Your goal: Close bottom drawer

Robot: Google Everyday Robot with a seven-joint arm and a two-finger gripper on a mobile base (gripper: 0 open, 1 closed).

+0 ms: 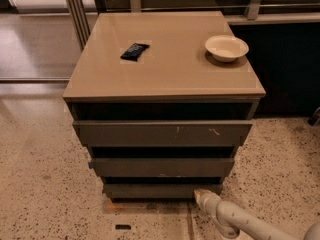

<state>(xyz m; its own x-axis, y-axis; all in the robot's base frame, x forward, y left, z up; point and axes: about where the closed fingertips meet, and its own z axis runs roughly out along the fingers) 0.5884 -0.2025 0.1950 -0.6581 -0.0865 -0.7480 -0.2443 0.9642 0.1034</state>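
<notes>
The bottom drawer (150,190) is the lowest, narrowest dark grey-brown front of the cabinet, just above the floor, with a dark gap above it. My gripper (201,195) comes in from the lower right on a pale arm and its tip sits against the right part of that drawer front. The middle drawer (161,167) has a blue bit at its left end. The top drawer (162,133) is the widest and has pale scratch marks.
The beige cabinet top (170,79) carries a black packet (134,51) and a cream bowl (226,47). Speckled floor lies all around. Metal poles (76,11) stand at the back left and a dark counter base (290,69) at the right.
</notes>
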